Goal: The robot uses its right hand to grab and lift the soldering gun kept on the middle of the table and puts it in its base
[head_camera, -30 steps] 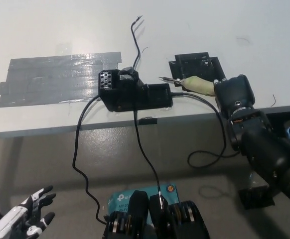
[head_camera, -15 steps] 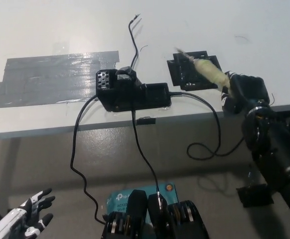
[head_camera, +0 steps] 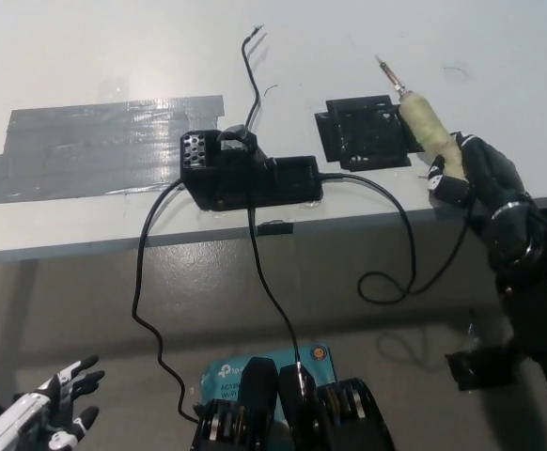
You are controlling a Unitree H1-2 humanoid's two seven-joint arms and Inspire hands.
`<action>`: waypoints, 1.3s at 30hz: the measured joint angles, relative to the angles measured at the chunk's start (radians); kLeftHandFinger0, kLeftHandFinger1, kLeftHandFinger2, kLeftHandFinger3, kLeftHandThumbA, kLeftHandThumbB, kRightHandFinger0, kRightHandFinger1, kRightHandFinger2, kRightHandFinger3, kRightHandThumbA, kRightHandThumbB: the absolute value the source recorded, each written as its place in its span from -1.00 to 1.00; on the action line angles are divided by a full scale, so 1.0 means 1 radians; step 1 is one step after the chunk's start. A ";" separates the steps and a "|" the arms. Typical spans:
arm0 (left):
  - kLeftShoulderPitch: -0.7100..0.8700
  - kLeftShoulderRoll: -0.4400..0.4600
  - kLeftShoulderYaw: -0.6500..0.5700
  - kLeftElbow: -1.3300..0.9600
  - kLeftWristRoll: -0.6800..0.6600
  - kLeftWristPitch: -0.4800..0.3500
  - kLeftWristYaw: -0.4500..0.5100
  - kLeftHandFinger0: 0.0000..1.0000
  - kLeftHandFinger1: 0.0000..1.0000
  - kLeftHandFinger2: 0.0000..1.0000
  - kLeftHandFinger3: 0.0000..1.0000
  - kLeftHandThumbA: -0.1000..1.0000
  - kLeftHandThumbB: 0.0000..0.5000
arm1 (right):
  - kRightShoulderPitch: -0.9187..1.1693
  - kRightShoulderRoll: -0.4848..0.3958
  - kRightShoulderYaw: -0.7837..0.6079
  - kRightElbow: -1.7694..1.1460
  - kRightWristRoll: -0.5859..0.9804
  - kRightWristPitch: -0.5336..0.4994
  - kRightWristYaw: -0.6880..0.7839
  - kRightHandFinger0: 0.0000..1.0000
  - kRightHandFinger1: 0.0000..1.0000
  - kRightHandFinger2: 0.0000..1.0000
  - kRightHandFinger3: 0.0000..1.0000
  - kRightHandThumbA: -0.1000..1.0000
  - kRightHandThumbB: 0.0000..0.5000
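Observation:
My black right hand (head_camera: 480, 174) is shut on the soldering gun (head_camera: 422, 120), a pale yellowish handle with a thin metal tip that points up and to the left. The gun is held over the right edge of a black square pad (head_camera: 360, 132) on the white table (head_camera: 349, 47). Its black cord (head_camera: 396, 254) hangs in a loop below the table edge and runs to the black base unit (head_camera: 250, 174), which stands near the table's front edge, left of my hand. My white left hand (head_camera: 53, 409) rests at the lower left, fingers apart, holding nothing.
A wide patch of grey tape (head_camera: 95, 146) covers the table left of the base. A second black cable (head_camera: 151, 310) drops from the base toward the floor. A thin black wire (head_camera: 250, 70) runs away behind the base. A teal box (head_camera: 273, 366) lies below.
My right hand has lifted the soldering gun and swung it to the right; its tip, first pointing left near the base, now points up and away. The left hand has stayed put.

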 measured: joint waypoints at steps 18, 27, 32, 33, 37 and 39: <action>-0.013 0.000 -0.003 0.002 0.000 0.012 0.000 1.00 1.00 1.00 1.00 0.19 -0.17 | -0.056 -0.250 0.359 -0.103 -0.192 -0.318 -0.046 -1.00 -0.93 -0.53 -0.90 -1.00 -0.69; -0.014 0.006 -0.007 0.000 0.002 0.029 -0.001 1.00 1.00 1.00 1.00 0.16 -0.29 | -0.159 -0.293 0.376 -0.128 -0.271 -0.445 -0.104 -1.00 -0.82 -0.65 -1.00 -1.00 -1.00; -0.013 0.006 -0.018 0.000 0.005 0.028 -0.001 1.00 1.00 1.00 1.00 0.16 -0.27 | -0.178 -0.277 0.344 -0.147 -0.272 -0.444 -0.081 -1.00 -0.68 0.03 -0.78 -1.00 -0.82; -0.012 0.006 -0.023 0.000 0.006 0.028 -0.001 1.00 1.00 1.00 1.00 0.15 -0.31 | -0.178 -0.274 0.338 -0.161 -0.271 -0.444 -0.073 -1.00 -0.69 0.02 -0.78 -1.00 -0.84; -0.005 0.005 -0.036 0.000 0.006 0.029 -0.001 1.00 1.00 1.00 1.00 0.17 -0.25 | -0.178 -0.265 0.331 -0.200 -0.272 -0.441 -0.045 -1.00 -0.71 0.01 -0.70 -1.00 -0.72; 0.003 0.005 -0.043 0.000 0.006 0.029 -0.001 1.00 1.00 1.00 1.00 0.22 -0.21 | -0.175 -0.262 0.331 -0.228 -0.273 -0.435 -0.022 -1.00 -0.73 0.00 -0.63 -1.00 -0.68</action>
